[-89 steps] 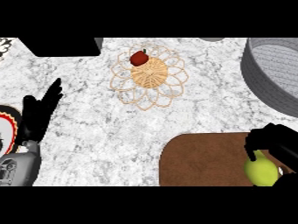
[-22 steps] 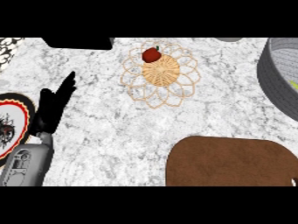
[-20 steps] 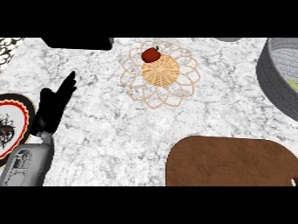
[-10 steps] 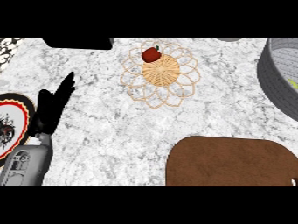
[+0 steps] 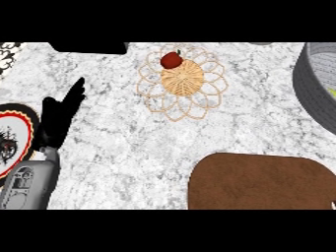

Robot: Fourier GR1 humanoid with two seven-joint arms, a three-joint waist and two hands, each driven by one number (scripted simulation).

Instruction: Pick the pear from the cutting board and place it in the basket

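The brown cutting board (image 5: 268, 182) lies at the lower right with nothing on it. The grey basket (image 5: 319, 101) sits at the right edge, partly cut off. A sliver of the yellow-green pear (image 5: 333, 93) shows inside it against the wall. My left hand (image 5: 60, 114) rests open at the left, fingers straight and pointing up, above its grey forearm. My right hand is out of the picture.
A woven wicker trivet (image 5: 184, 80) lies at top centre with a red apple (image 5: 172, 60) on its upper rim. A red-rimmed plate with a dark figure (image 5: 2, 142) sits at the left edge. A black object (image 5: 90, 47) stands at the top left.
Since 4.5 s ago the right hand holding the pear over the board has left the view and the pear now lies in the basket. In the last second nothing moves.
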